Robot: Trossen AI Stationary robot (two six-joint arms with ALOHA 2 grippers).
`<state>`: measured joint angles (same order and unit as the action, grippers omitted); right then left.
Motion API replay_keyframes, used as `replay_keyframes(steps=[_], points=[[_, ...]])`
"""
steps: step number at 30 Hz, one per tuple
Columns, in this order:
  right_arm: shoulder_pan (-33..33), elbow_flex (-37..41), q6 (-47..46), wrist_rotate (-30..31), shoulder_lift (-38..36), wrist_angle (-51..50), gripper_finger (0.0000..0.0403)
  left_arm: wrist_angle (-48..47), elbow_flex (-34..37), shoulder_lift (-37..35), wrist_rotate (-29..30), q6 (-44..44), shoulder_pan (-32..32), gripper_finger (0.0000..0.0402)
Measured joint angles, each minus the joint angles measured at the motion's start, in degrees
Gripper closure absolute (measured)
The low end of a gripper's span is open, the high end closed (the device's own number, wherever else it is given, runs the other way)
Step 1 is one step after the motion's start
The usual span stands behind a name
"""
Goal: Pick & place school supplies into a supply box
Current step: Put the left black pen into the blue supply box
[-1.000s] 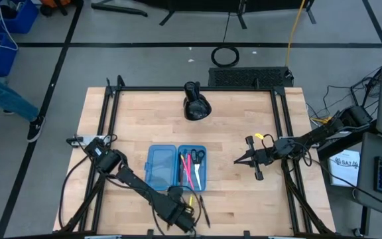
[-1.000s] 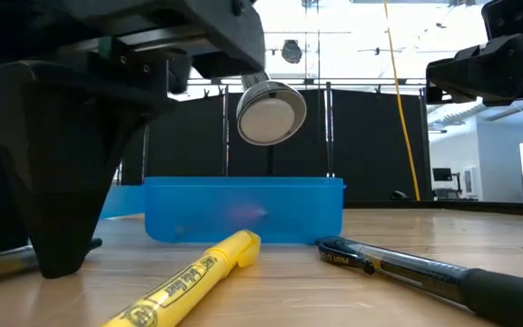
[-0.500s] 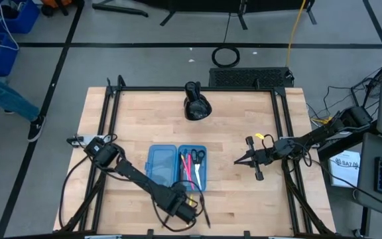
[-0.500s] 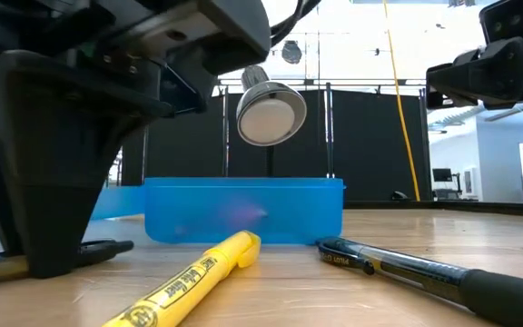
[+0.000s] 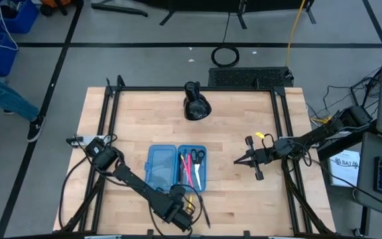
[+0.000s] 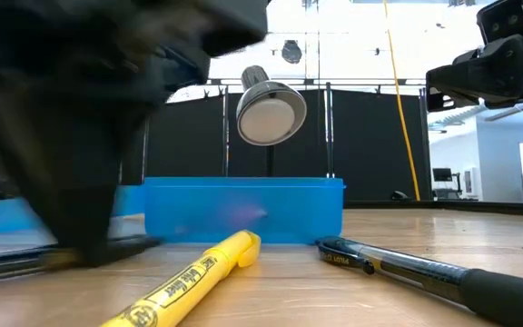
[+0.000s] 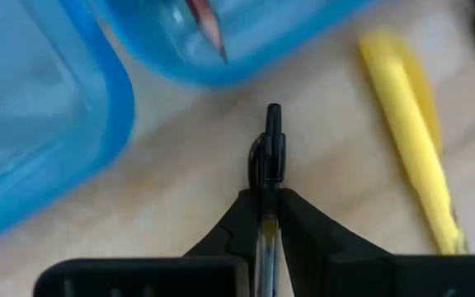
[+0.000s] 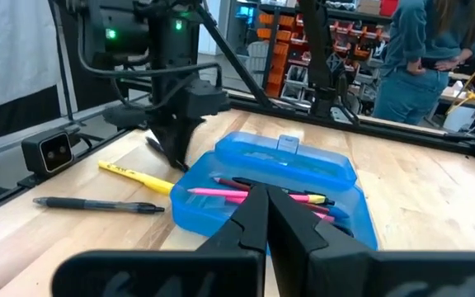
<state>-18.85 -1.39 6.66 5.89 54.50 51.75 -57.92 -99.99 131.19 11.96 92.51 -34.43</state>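
Note:
The supply box lies open on the table. Its right half holds pink and red pens and small scissors; the left half holds nothing. By the near edge, my left gripper points down, shut on a black pen. It shows blurred in the low view. A yellow highlighter and another black pen lie on the wood beside it. My right gripper hangs shut over the table to the right of the box, holding nothing. My left gripper pinches the black pen between its two fingers, where the clear barrel meets the black clip end. The fingers come from above, pointing down, and lie across the pen. The clip end sticks out past them toward the box. The pen stays low and near level; whether it is clear of the wood I cannot tell.
A black lumpy object sits at the table's far middle. A black frame rail runs along the table's sides. A small camera stands at the near edge. Bare wood lies to the right of the box. A person stands beyond the table.
My left gripper has turned about its own axis over the black pen near the table's near edge and now shows blurred in the low view. The pen's dark end has slid a little toward the table's right, closer to the yellow highlighter.

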Motion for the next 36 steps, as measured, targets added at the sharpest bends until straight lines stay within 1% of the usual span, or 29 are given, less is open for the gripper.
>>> replay_keyframes(steps=[4, 6, 9, 14, 17, 20, 24, 27, 32, 36], points=[[0.00, 0.00, -0.02, 0.00, 0.06, 0.08, 0.0403, -1.61, 0.08, -0.85, 4.59, 2.93, -1.08, 0.0374], [0.01, 0.00, -0.02, -0.02, 0.04, 0.11, 0.0403, -1.72, 0.14, -1.01, 5.74, 4.19, -1.54, 0.0380], [0.00, 0.01, -0.02, -0.01, 0.04, -0.12, 0.0403, -1.89, 0.27, -1.95, 5.91, 4.69, -2.15, 0.0382], [0.00, 0.00, -0.02, 0.00, 0.04, -0.18, 0.0403, -1.52, 0.25, -3.05, 5.68, 5.16, -2.47, 0.0400], [0.02, 0.01, -0.02, -0.02, 0.04, -0.17, 0.0403, -1.38, 0.21, -3.57, 5.08, 5.20, -2.56, 0.0398], [0.02, 0.00, -0.02, 0.00, 0.04, -0.16, 0.0403, -1.88, 0.14, -3.62, 2.65, 4.83, -2.25, 0.0391], [0.00, 0.00, -0.02, -0.02, 0.04, -0.17, 0.0403, -1.33, 0.20, -3.65, 2.52, 1.87, -1.43, 0.0381], [0.02, 0.00, -0.02, -0.02, 0.04, -0.17, 0.0403, -1.47, 0.20, -3.65, 1.89, -1.48, -0.28, 0.0366], [0.01, 0.00, -0.02, -0.01, 0.04, -0.16, 0.0403, -1.34, 0.20, -3.67, -2.49, -6.31, 1.88, 0.0319], [0.02, 0.00, -0.01, -0.01, 0.04, -0.14, 0.0403, 0.01, 0.17, -3.76, -4.07, -10.62, 3.62, 0.0281]])
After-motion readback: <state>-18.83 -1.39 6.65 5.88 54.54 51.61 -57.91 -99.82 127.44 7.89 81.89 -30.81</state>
